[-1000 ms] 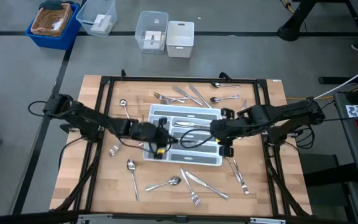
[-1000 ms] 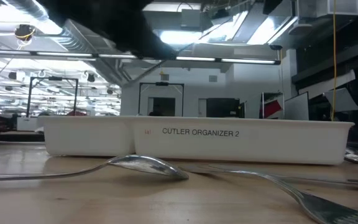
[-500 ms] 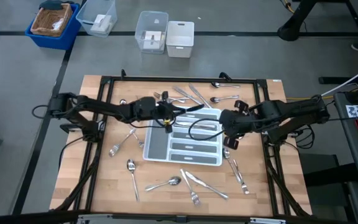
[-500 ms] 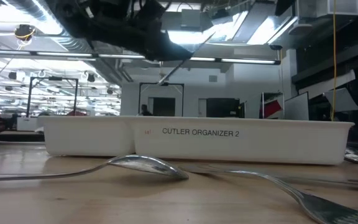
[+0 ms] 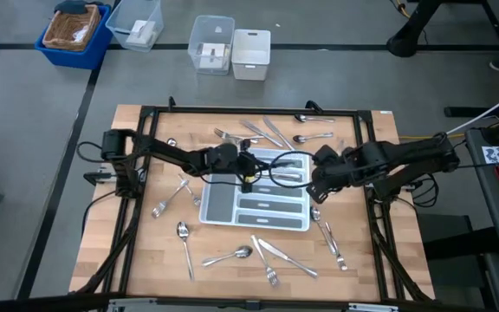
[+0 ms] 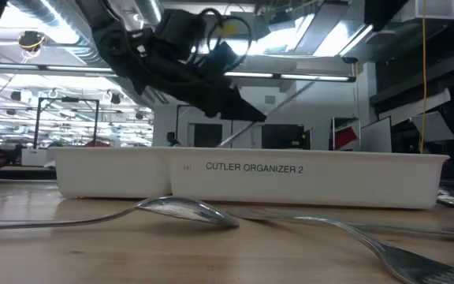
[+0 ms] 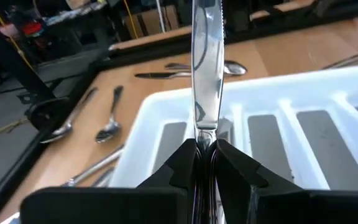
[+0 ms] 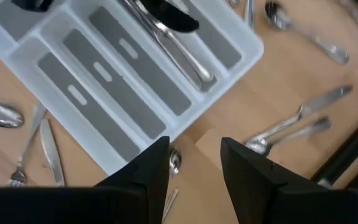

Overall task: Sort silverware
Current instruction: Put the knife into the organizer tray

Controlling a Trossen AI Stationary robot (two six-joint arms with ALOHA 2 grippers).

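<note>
The silverware, slim shiny silver metal forks, spoons and table knives, lies mostly loose on the pale wooden worktop (image 5: pixel 145 260) around the white rectangular plastic tray with grey compartments (image 5: pixel 232 208), which sits near the worktop's middle. One cluster (image 5: pixel 262 133) lies between the tray and the far edge, another (image 5: pixel 258 253) towards the near edge, a few towards the left edge, and a few off the tray's right end. A piece or two already lie lengthwise in a far compartment (image 8: pixel 179 50), which suggests each slot is meant for one kind.

The left hand (image 5: pixel 248 166) hovers over the tray's far side, clenched on a shiny silver table knife (image 7: pixel 206 68) by its handle end, the blade pointing straight out ahead of the fingers (image 7: pixel 182 165). Held that way, the knife runs roughly along the compartments, so it can probably be lowered flat into one without catching a divider. It is still clear of the tray floor; in the low view it slants down towards the tray's rim.

The right hand (image 5: pixel 316 192) hangs by the tray's right end, over bare wood, fingers (image 8: pixel 151 168) spread and grasping nothing. It is moving there, seemingly to stay clear of the left arm while staying close to the loose pieces on that side.
</note>
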